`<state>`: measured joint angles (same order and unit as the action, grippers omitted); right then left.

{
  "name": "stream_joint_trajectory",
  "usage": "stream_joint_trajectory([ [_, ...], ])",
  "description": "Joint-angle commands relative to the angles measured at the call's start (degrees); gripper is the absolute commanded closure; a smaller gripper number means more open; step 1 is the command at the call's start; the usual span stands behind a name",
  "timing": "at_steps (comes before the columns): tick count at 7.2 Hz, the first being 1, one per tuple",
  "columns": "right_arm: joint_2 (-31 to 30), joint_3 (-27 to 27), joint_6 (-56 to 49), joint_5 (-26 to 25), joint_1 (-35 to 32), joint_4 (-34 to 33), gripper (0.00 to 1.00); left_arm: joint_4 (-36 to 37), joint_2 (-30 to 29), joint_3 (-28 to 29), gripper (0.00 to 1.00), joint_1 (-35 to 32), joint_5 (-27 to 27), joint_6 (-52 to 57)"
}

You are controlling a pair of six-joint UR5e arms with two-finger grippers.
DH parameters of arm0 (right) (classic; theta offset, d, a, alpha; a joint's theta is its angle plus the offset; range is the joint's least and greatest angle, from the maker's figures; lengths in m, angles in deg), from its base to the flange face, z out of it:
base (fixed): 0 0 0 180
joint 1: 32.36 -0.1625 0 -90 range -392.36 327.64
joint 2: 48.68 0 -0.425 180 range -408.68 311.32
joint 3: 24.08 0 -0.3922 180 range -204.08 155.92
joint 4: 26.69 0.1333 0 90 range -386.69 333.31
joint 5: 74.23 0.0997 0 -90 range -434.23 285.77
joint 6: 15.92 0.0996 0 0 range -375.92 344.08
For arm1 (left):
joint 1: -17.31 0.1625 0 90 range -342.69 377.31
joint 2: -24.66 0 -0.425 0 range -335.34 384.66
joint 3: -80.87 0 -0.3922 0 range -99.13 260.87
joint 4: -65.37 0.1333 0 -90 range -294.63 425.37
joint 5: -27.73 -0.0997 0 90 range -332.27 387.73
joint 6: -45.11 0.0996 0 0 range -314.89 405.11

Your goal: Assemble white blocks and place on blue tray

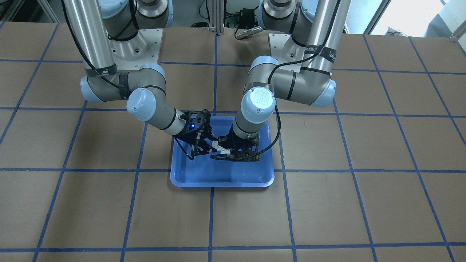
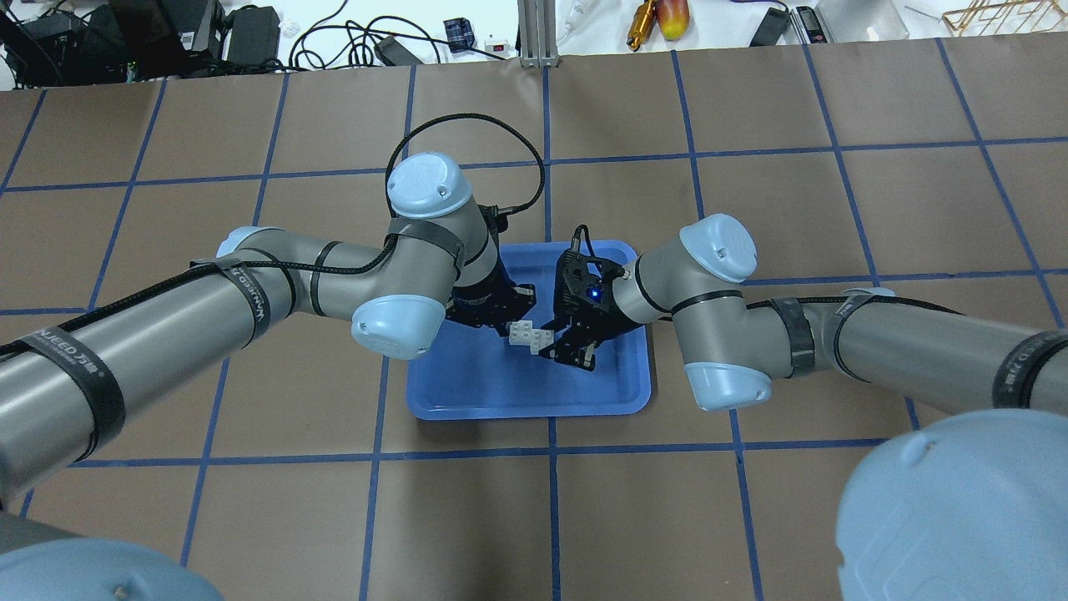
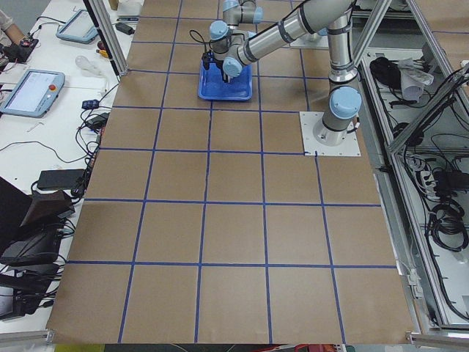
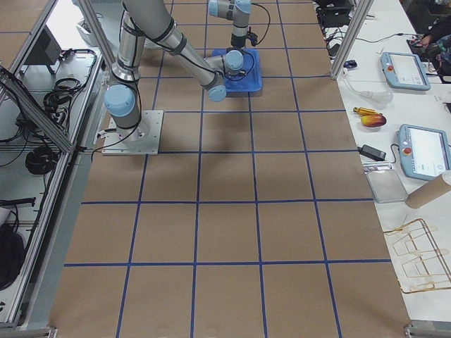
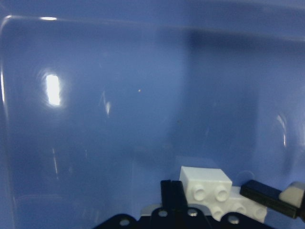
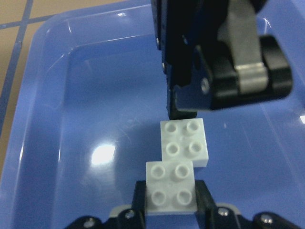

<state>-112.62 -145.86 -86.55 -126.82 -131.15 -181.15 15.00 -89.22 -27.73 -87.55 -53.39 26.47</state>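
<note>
Two white blocks (image 2: 529, 334), joined in a staggered step, hang just above the blue tray (image 2: 501, 392). In the right wrist view my right gripper (image 6: 170, 195) is shut on the near block (image 6: 170, 190), and the far block (image 6: 185, 142) sticks out past it. My left gripper (image 6: 183, 107) comes down from above. Its fingertips look pressed together against the far block's edge with nothing between them. In the left wrist view the left gripper (image 5: 172, 195) sits beside the white blocks (image 5: 206, 183).
The tray floor (image 1: 218, 178) holds nothing else. Both arms crowd over the tray's robot-side half. Brown table with blue grid lines lies all around. Cables, tools and tablets lie on benches beyond the table edges.
</note>
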Motion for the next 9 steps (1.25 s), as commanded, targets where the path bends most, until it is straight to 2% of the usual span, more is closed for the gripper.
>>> stream_joint_trajectory([
  [1,0.0,0.1,0.2,0.0,0.1,0.0,0.61,0.0,0.1,0.0,1.00,-0.6,0.1,0.0],
  [3,0.0,0.7,0.4,0.0,0.1,0.0,0.52,0.0,0.4,-0.1,1.00,-0.9,1.2,-0.1],
  [5,-0.1,0.6,2.7,-0.2,0.2,0.2,0.19,0.0,0.6,-0.2,1.00,-0.9,1.5,-0.4],
  [6,-0.4,0.7,5.9,-0.5,0.2,0.2,0.09,0.0,0.6,-0.2,1.00,-0.9,1.5,-0.4],
  [8,-2.1,0.6,7.3,-1.1,0.4,0.7,0.00,0.0,0.6,-0.2,1.00,-0.9,1.5,-0.5],
  [9,-4.9,0.5,11.5,-6.4,0.5,1.2,0.00,0.0,0.6,-0.2,1.00,-0.9,1.5,-0.6],
])
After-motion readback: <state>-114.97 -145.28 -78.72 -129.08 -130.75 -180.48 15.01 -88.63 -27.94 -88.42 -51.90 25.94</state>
